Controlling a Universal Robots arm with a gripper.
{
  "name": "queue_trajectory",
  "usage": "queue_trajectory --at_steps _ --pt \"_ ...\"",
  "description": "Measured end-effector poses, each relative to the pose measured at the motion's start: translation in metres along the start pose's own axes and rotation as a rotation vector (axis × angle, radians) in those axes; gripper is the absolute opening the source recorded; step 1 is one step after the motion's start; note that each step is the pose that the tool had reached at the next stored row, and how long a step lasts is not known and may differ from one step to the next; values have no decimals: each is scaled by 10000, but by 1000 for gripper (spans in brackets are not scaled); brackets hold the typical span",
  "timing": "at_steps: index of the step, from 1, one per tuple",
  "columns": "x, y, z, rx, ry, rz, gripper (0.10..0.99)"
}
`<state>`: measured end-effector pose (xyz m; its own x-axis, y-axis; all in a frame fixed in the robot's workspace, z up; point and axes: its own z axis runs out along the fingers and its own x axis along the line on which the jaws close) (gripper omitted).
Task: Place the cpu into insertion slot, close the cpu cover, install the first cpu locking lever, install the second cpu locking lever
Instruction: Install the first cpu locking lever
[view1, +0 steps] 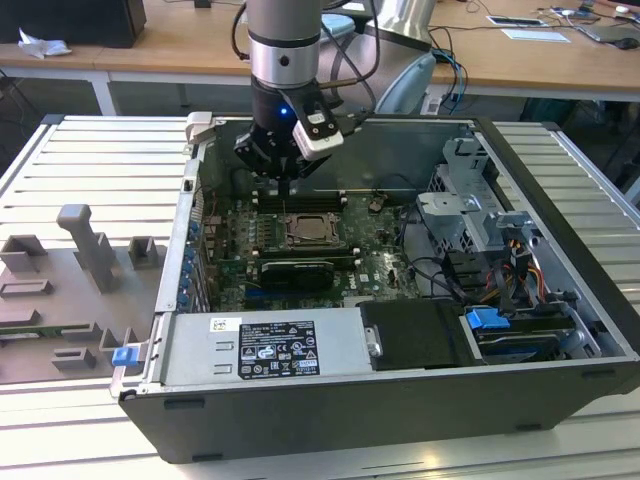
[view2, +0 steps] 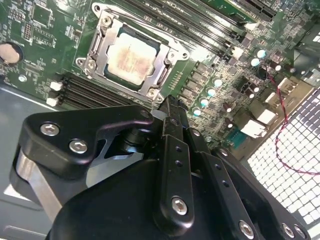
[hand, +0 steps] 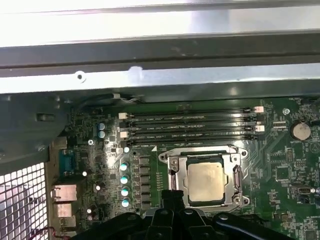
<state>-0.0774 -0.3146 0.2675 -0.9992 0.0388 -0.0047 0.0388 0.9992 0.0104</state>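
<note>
The black two-fingered gripper (view1: 287, 188) hangs inside the open dark-grey computer case (view1: 560, 180), just above the green motherboard (view1: 380, 265) and near the socket. Its fingers are pressed together and hold nothing. In both wrist views the small flat square cpu with a pale silvery-beige face (view2: 131, 59) (hand: 205, 181) lies in the square black insertion slot (hand: 202, 157). The thin silver metal cpu cover frame (view2: 96, 44) (hand: 175, 167) lies flat around it. Long black memory slots (hand: 190, 125) run just beside the socket.
</note>
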Motion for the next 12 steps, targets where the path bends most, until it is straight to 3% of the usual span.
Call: queue_trajectory --at_steps 8,12 --pt "88 10 11 -1 6 -533 106" --pt "111 70 19 -3 7 -714 106"
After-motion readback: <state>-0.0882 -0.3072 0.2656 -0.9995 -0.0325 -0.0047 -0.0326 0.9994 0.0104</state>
